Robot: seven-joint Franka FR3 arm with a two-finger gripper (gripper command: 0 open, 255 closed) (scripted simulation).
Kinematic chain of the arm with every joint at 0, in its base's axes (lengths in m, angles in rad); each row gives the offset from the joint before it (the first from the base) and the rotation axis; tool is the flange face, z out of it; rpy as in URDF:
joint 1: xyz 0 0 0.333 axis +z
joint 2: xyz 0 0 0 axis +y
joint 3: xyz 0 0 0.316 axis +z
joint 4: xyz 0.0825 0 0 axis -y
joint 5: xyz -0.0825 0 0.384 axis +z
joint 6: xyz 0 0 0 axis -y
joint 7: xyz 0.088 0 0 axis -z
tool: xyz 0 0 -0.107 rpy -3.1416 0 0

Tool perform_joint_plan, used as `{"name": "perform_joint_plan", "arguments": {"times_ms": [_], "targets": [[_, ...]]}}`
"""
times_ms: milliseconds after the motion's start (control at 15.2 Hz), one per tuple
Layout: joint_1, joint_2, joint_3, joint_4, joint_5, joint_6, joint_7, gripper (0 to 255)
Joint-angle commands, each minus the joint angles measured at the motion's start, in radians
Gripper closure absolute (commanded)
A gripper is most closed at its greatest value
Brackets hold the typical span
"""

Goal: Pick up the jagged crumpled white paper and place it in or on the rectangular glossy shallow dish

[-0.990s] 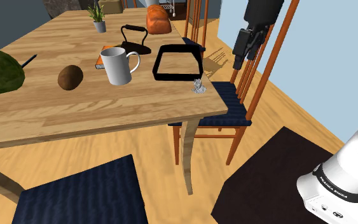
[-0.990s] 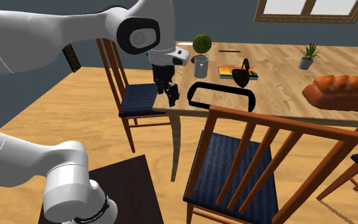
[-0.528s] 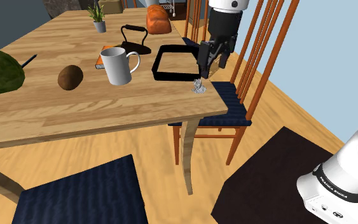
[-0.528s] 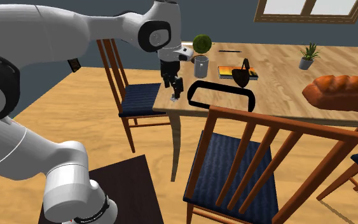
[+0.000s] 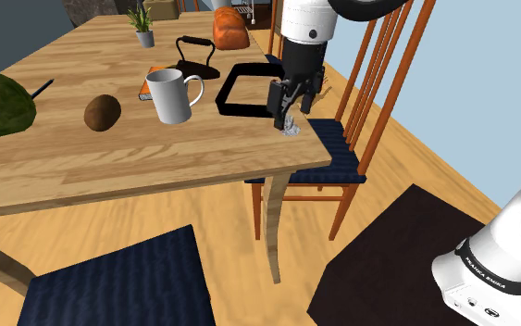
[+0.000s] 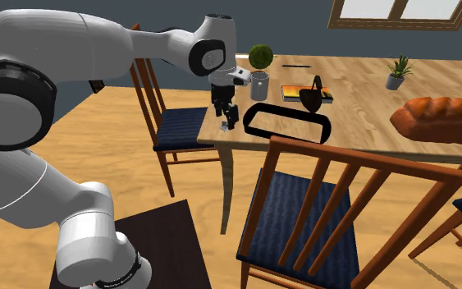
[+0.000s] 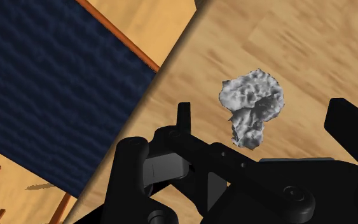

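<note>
The crumpled pale grey paper [image 5: 291, 129] [image 7: 250, 105] lies on the wooden table [image 5: 82, 167], close to its corner and edge. Beside it sits the black rectangular shallow dish [image 5: 227, 85] [image 6: 327, 130]. My gripper [image 5: 284, 111] [image 6: 228, 120] [image 7: 266, 124] hangs just above the paper, at the dish's near corner. It is open: the fingers [image 7: 184, 116] stand apart with the paper between and just ahead of them, untouched.
A white mug [image 5: 170, 95], a brown lump [image 5: 103, 112], a black iron-shaped thing [image 5: 196, 54] beside an orange book [image 5: 149, 88], a bread loaf [image 5: 230, 28] and a small plant [image 5: 142, 26] share the table. A blue-seated chair [image 5: 332, 153] stands below the corner.
The arm swung in from beside the chair back, over the table corner, and came down over the paper. The dish seems nudged slightly towards the mug.
</note>
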Motion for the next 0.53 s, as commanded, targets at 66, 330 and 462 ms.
{"name": "perform_joint_plan", "arguments": {"times_ms": [66, 330, 462], "targets": [[0.001, 0.006, 0.004, -0.029, -0.001, 0.035, 0.001, 0], [0.001, 0.006, 0.004, -0.029, -0.001, 0.035, 0.001, 0], [0.001, 0.006, 0.004, -0.029, -0.001, 0.035, 0.001, 0]]}}
